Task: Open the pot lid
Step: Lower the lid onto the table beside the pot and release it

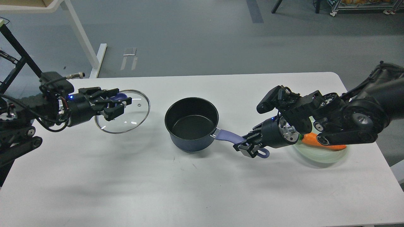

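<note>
I take the small dark-blue saucepan (192, 126) as my landmark; it stands uncovered near the middle of the white worktop (157, 189), its black non-stick inside bare and its long lavender-purple handle (230, 136) running out to its right, toward my right arm. My left hand (118, 103) is well to the left of the saucepan, and its fingers are pinched on the flat purple knob (117, 97) of the round clear glass lid (123, 112); the lid sits wholly clear of the saucepan, apart from its rim, tilted rather than flat, and I cannot tell whether its lower edge touches the worktop. The lid's steel rim rings it fully; a small vent hole shows near its right side, and short white marks show on the glass, too small for me to read. My right hand (249, 148) is at the far end of the saucepan's handle, just right of the pan body, its fingers closed about the handle beside the loop end (263, 153), which pokes out below them. Further right of the saucepan, partly hidden behind my right arm, lies a pale green round plate (318, 156) with an orange carrot (318, 141) on it.
</note>
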`<state>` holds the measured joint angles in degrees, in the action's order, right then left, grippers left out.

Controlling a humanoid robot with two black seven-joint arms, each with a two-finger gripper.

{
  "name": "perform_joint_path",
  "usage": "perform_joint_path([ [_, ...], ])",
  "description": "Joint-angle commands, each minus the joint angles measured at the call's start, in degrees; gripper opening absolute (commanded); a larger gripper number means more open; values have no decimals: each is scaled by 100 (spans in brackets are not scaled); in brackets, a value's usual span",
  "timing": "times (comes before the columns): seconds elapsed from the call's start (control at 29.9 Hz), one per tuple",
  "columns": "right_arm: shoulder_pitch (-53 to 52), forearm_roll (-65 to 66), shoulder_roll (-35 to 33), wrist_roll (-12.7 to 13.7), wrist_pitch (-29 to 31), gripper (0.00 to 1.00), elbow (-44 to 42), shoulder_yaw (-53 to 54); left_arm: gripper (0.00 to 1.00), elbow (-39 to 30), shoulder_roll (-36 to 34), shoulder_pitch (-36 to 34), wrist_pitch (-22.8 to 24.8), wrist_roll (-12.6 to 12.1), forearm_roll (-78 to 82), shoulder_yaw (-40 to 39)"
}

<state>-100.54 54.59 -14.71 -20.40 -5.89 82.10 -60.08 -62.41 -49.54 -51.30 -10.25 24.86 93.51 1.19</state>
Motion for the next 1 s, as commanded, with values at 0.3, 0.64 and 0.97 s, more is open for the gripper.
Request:
perform_joint_path([
  [0.3, 8, -1, -15, 1, 8, 22, -1, 49, 48, 1432, 471, 568, -724, 134, -44, 522],
  [0.64, 8, -1, -32, -7, 8, 22, -1, 58, 77, 1794, 718, 577, -838, 195, -192, 576],
  [0.97, 17, -1, -23, 1, 0, 24, -1, 67, 88, 1785, 700, 533, -812, 230, -403, 532],
])
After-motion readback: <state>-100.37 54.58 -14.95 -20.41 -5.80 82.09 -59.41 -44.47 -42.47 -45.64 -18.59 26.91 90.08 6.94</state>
